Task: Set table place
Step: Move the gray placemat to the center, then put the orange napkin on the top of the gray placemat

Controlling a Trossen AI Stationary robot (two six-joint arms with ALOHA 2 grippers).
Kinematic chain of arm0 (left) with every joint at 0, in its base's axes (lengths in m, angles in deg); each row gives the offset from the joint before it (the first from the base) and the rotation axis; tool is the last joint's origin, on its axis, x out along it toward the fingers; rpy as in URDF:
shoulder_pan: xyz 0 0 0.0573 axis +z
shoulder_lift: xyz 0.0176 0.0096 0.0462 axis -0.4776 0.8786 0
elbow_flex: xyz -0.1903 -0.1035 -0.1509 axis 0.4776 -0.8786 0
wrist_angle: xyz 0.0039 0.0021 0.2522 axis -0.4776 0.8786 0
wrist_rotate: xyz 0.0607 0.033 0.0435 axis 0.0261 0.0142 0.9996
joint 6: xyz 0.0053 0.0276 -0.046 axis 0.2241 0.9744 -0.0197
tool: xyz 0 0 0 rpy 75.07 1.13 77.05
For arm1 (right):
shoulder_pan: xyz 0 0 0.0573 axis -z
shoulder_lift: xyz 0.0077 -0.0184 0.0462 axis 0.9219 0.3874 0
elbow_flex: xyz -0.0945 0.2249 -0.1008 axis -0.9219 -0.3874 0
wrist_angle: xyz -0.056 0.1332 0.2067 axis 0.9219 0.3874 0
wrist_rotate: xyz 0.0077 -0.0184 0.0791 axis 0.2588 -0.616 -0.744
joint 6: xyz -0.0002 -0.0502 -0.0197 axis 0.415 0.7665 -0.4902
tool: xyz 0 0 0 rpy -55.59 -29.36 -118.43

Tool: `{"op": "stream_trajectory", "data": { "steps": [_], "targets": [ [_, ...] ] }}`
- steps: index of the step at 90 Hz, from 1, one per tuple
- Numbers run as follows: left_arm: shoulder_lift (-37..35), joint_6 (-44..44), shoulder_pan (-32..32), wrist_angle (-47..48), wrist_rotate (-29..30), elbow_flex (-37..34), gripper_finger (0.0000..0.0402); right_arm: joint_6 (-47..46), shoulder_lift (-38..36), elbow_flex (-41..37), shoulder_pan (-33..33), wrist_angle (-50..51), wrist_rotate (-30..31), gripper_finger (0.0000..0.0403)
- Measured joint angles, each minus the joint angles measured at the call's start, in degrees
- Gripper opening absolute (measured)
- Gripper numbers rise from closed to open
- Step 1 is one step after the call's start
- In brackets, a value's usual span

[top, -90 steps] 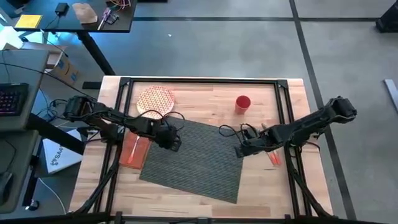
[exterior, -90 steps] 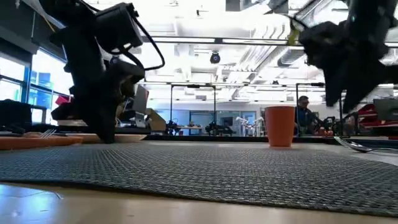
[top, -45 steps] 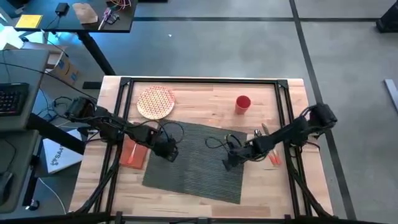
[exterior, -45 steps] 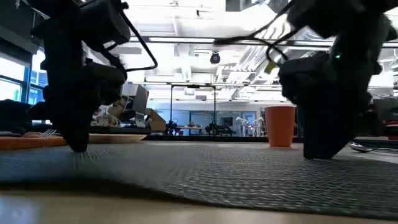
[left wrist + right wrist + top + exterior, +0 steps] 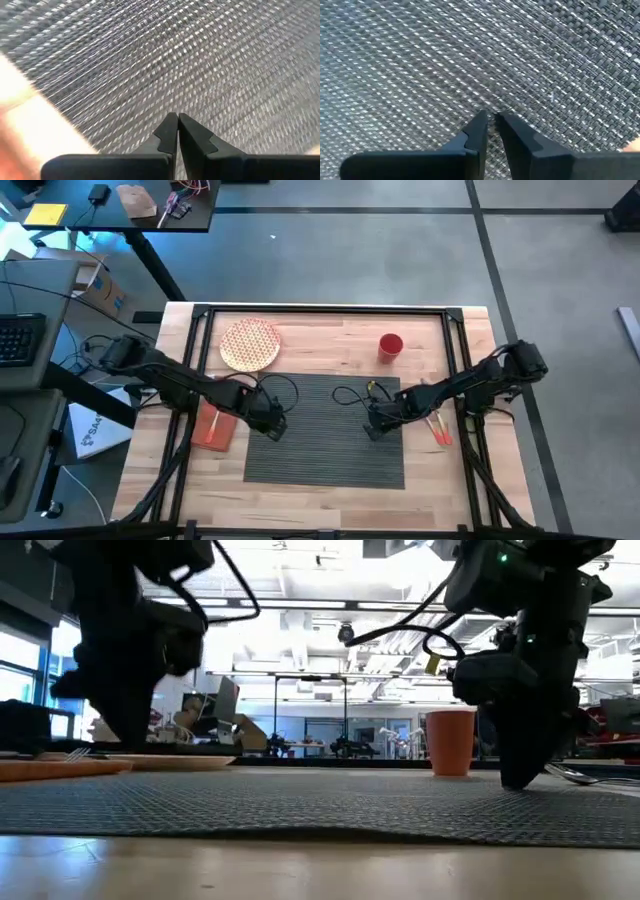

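Only the right gripper was down on the placemat (image 5: 325, 430), which lay flat at the middle of the table (image 5: 330, 335), squared to its edges. Left gripper (image 5: 272, 427) hovered over the mat's left side, fingers closed above the weave; right gripper (image 5: 372, 426) on the right side, fingers nearly together, tips on the fabric, whether pinching it I could not tell. The mat looked light, limp and woven, likely to drag or ripple; edges or corners seemed the best hold. Its long axis ran left to right. Plate (image 5: 250, 344) and cup (image 5: 390, 345) stood beyond it.
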Motion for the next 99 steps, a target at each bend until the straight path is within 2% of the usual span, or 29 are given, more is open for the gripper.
{"op": "stream_trajectory", "data": {
  "steps": [13,27,39,51,64,80,99],
  "targets": [
    [-2.6,0.1,-0.3,11.2,-0.7,2.3,0.0013,0.0,-0.4,0.0,0.0,-1.2,0.8,0.0041],
    [-3.8,0.7,0.1,19.4,-1.9,-0.1,0.0069,0.0,-0.4,0.0,0.0,-2.1,0.9,0.0041],
    [-3.7,0.5,0.6,19.1,-3.6,-4.7,0.0126,0.0,-0.4,0.0,0.0,-3.5,1.1,0.0041],
    [-2.9,-0.8,0.5,16.0,-4.5,-9.5,0.0148,0.0,-0.4,0.0,0.0,-5.9,1.3,0.0041],
    [-2.8,-2.4,0.4,14.1,-4.6,-12.5,0.0121,0.0,-0.4,0.0,0.0,-8.0,1.3,0.0041],
    [-2.9,-1.1,0.4,11.6,-5.9,-11.3,0.0016,-0.1,-0.4,0.1,0.1,-9.9,1.5,0.0041],
    [-3.1,-2.0,0.4,11.1,-2.4,-5.1,0.0002,0.8,2.3,0.1,2.0,-11.8,0.6,0.0041]
  ]
}}
